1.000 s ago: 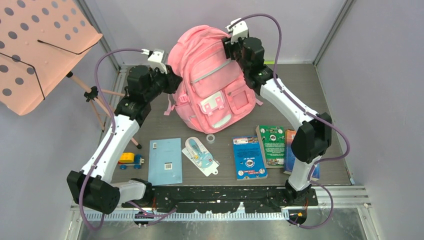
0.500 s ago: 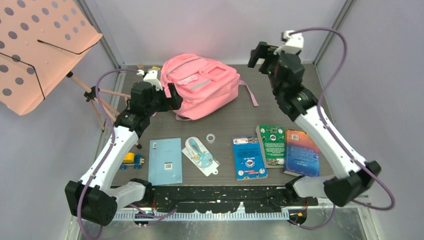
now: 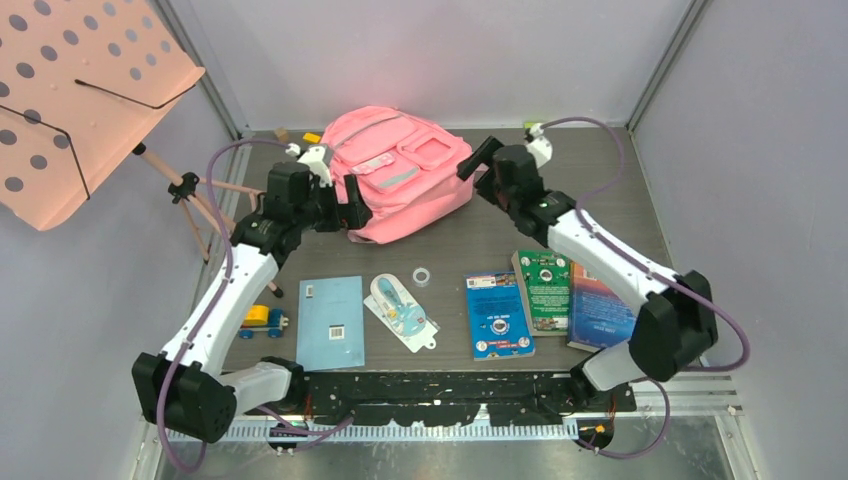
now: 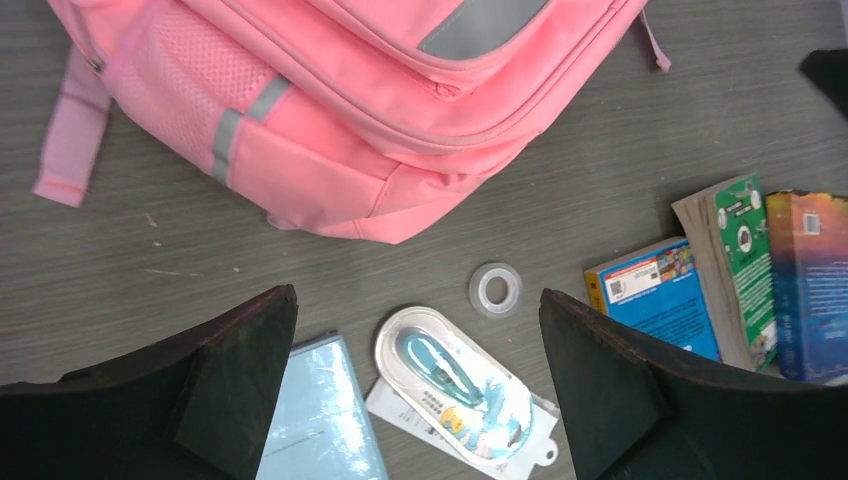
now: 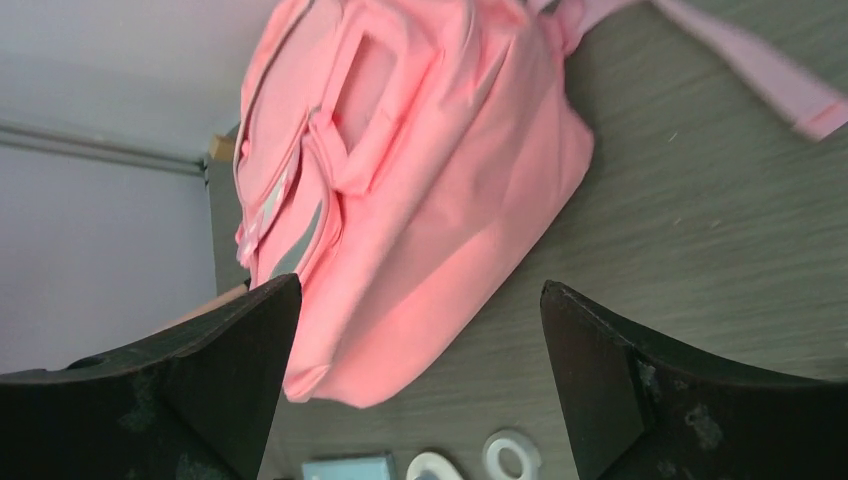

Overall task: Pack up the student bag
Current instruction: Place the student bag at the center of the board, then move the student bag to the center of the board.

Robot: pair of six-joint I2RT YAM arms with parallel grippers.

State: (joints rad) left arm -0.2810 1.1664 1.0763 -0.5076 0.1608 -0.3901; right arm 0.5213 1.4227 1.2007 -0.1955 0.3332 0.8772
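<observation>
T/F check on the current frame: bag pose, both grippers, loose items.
1. The bag lies flat on the table, pockets up. True.
2. The left gripper holds the tape roll. False: it is open and empty, and the roll lies on the table.
3. The right gripper is open. True.
4. The books are inside the bag. False: all three lie on the table, outside it.
</observation>
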